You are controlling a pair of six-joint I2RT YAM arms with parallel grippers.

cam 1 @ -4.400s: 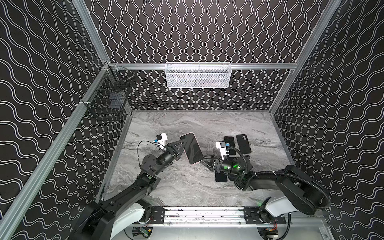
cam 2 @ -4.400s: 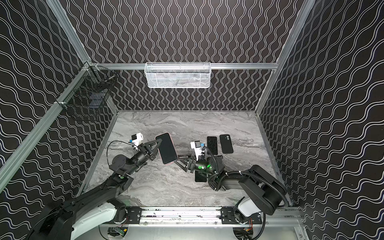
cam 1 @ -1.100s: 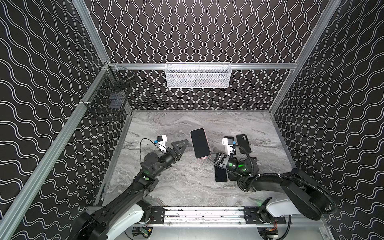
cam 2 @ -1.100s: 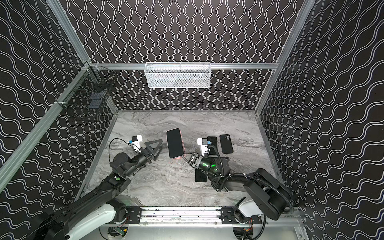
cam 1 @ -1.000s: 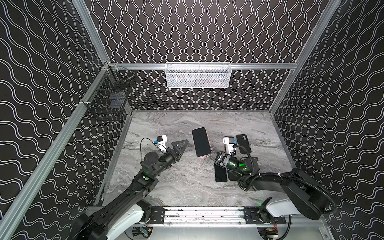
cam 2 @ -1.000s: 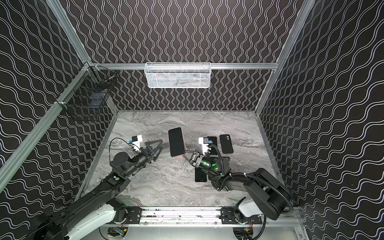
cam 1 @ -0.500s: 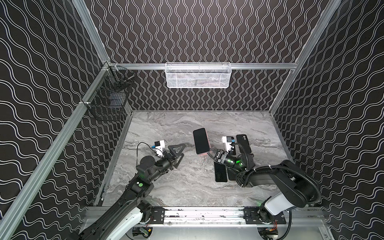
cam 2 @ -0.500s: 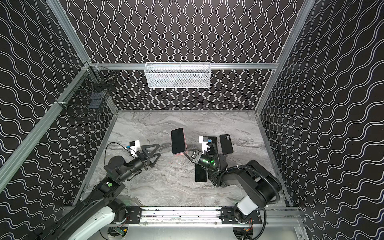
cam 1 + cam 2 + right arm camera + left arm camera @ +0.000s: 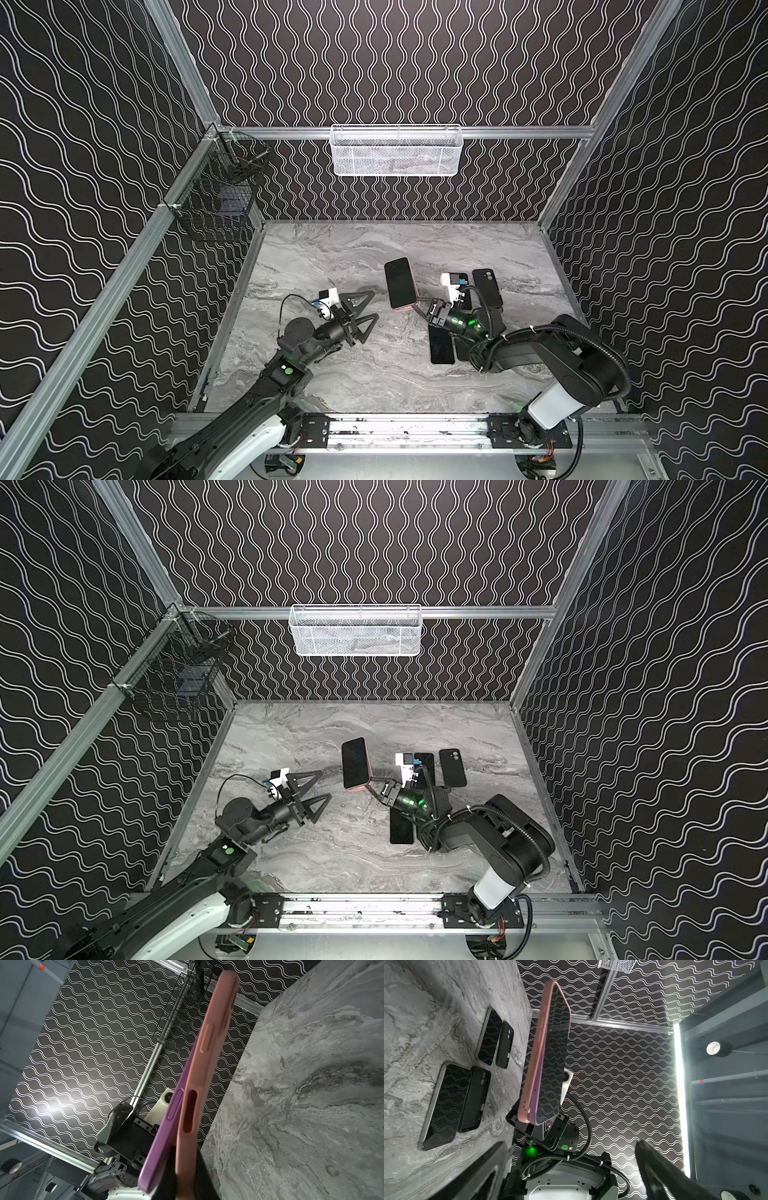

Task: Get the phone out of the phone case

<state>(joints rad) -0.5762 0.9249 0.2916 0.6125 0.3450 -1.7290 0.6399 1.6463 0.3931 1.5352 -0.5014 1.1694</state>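
Your right gripper (image 9: 415,308) is clamped on the bottom end of the pink phone case (image 9: 532,1064). It holds the case off the table (image 9: 332,257), roughly level, with the top end pointing toward the back wall and the screen side up. The phone (image 9: 400,282) sits in that case, but both wrist views show its purple lower edge peeled out of the pink rim near the grip, while the far end looks seated. From the right wrist view the fingers seem to pinch the case alone, though you cannot be sure. Your left gripper (image 9: 375,305) hangs with its jaws spread wide and holding nothing. It is just left of the case's lower end and apart from it, with bare marble under the gap. Mind the clutter under your right arm. A bare dark phone (image 9: 441,344) lies flat on the table just nearer the front rail than the right gripper. Beside it is a black case (image 9: 474,1099) that the arm mostly covers in both top views. Farther back a second black case (image 9: 487,286) lies flat, and a second phone (image 9: 490,1036) beside it is half hidden behind the right wrist camera. A white mesh basket (image 9: 396,150) hangs on the back wall and a black wire basket (image 9: 218,195) on the left wall, both well apart from the arms.
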